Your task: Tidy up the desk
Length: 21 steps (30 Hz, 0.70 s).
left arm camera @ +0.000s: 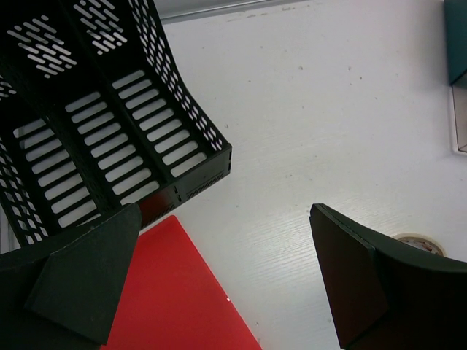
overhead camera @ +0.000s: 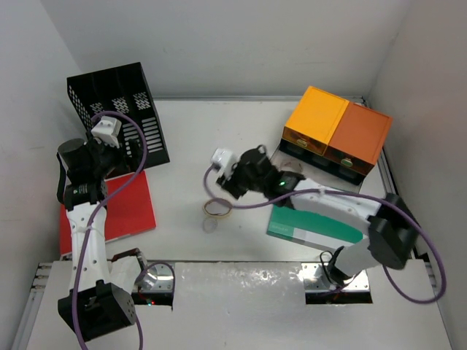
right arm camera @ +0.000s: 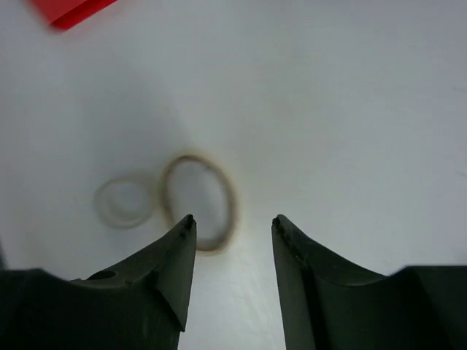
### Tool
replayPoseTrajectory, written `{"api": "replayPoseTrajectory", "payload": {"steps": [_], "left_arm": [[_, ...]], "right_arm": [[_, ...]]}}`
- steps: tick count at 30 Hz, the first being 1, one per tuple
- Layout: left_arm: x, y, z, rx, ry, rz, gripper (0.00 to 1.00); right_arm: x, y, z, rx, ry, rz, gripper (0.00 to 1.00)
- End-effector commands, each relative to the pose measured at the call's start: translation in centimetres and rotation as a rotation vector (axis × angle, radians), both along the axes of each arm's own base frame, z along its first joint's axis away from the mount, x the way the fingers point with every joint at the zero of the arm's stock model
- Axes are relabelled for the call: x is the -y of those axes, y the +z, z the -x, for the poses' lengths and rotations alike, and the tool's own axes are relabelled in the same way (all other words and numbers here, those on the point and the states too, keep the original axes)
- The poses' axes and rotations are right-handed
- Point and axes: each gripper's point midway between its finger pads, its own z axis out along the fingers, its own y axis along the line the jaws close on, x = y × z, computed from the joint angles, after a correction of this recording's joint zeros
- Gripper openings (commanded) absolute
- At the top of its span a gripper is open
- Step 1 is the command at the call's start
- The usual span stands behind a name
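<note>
Two arms rose from the near edge of the desk point(overhead camera: 190, 146), the wide white top that lay under everything and directly below both grippers. Nearest on the left lay a red folder point(overhead camera: 128, 208), and on the right a green book point(overhead camera: 310, 227), both flat on the desk. Between them, near the middle, sat a pale translucent ring point(right arm camera: 124, 202) and, just beyond and touching or almost touching it, a tan roll of tape. The right gripper point(right arm camera: 233, 219) hung just above the tape with its jaws about half apart and nothing between them. In the wrist view the tape sat slightly off to the side of the gap, mostly ahead of one finger. Its oval ran roughly along the line of the fingers, so the jaws would likely have closed across its short width after a small sideways shift and a drop to the desk. The right arm was by far the nearer to it. The left gripper point(left arm camera: 225, 211) was well apart from the tape, spread fully wide and empty, over the far corner of the folder. Just beyond it, at the far left, stood a black mesh file rack point(overhead camera: 120, 109), and at the far right an orange drawer unit point(overhead camera: 337, 131).
</note>
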Motion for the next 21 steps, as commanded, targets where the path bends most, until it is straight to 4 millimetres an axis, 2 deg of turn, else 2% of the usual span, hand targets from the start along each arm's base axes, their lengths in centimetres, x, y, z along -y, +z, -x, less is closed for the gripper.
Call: {"api": "replayPoseTrajectory", "payload": {"steps": [1, 2, 5, 6, 9, 13, 17, 21], "left_arm": [[0.2, 1.0, -0.2, 0.036, -0.028, -0.018, 1.0], [0.2, 0.9, -0.2, 0.03, -0.027, -0.016, 1.0], [0.1, 0.7, -0.2, 0.023, -0.024, -0.02, 1.0], [0.1, 0.7, -0.2, 0.021, -0.022, -0.022, 1.0], [-0.1, 0.6, -0.2, 0.023, -0.017, -0.029, 0.99], [0.0, 0.4, -0.3, 0.016, -0.021, -0.023, 1.0], [0.0, 0.4, -0.3, 0.017, -0.021, -0.026, 1.0], [-0.1, 0.7, -0.1, 0.027, -0.017, -0.035, 1.0]], "right_arm": [[-5.3, -4.9, 7.4, -0.114, 0.388, 0.057, 0.44], [-6.3, -6.3, 7.6, -0.138, 0.404, 0.086, 0.42], [-8.4, -8.4, 8.3, -0.221, 0.387, 0.106, 0.39], [-8.9, -8.7, 8.9, -0.261, 0.39, 0.09, 0.39], [-9.9, -9.8, 11.4, -0.242, 0.485, 0.098, 0.4], [-10.4, -10.5, 13.3, -0.22, 0.597, 0.142, 0.41], [-10.4, -11.7, 13.0, -0.23, 0.606, 0.196, 0.41], [-10.2, -14.2, 12.8, -0.283, 0.588, 0.265, 0.41]]}}
